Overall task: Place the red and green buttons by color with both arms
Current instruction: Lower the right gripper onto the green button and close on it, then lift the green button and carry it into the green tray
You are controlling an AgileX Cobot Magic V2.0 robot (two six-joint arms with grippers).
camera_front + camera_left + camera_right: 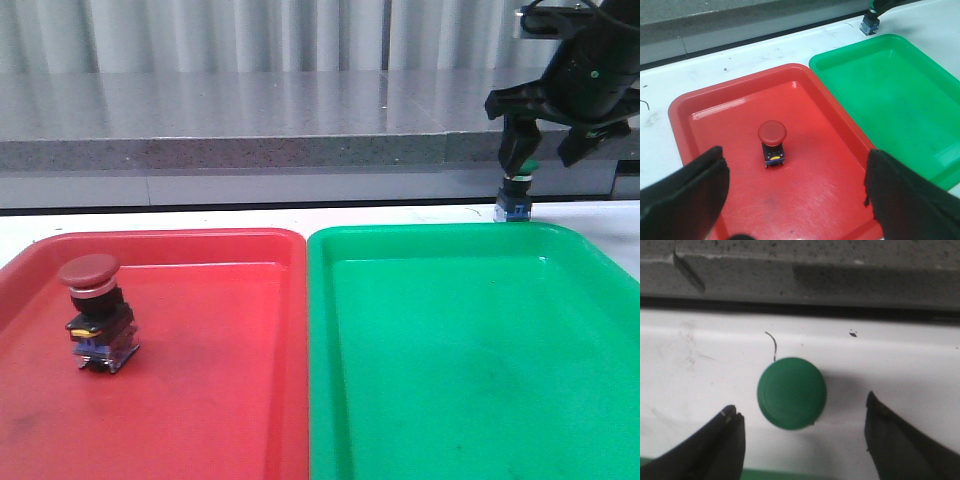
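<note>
Red button (95, 312): dark red mushroom cap, silver collar, black body. Stands upright inside red tray (200, 400), in its left-rear part, clear of the walls. Seen also in left wrist view (772, 144).

Red tray: on left half of tabletop, its right edge just beside green tray (470, 350), which takes up the right half.

Green button (517, 195): upright on bare white table (200, 218) near the rear edge, right side, just behind green tray's back rim; not in either tray. From above (792, 393), round green cap only, body hidden beneath.

Right gripper (550, 150): over green button, fingers (722, 445) spread wide, one on each side of cap, both apart from it; nothing held.

Left gripper (795, 200): above front part of red tray, fingers (685, 195) wide apart, empty; red button sits between and beyond them, no contact.

Rear: grey speckled ledge (250, 125) behind table.
</note>
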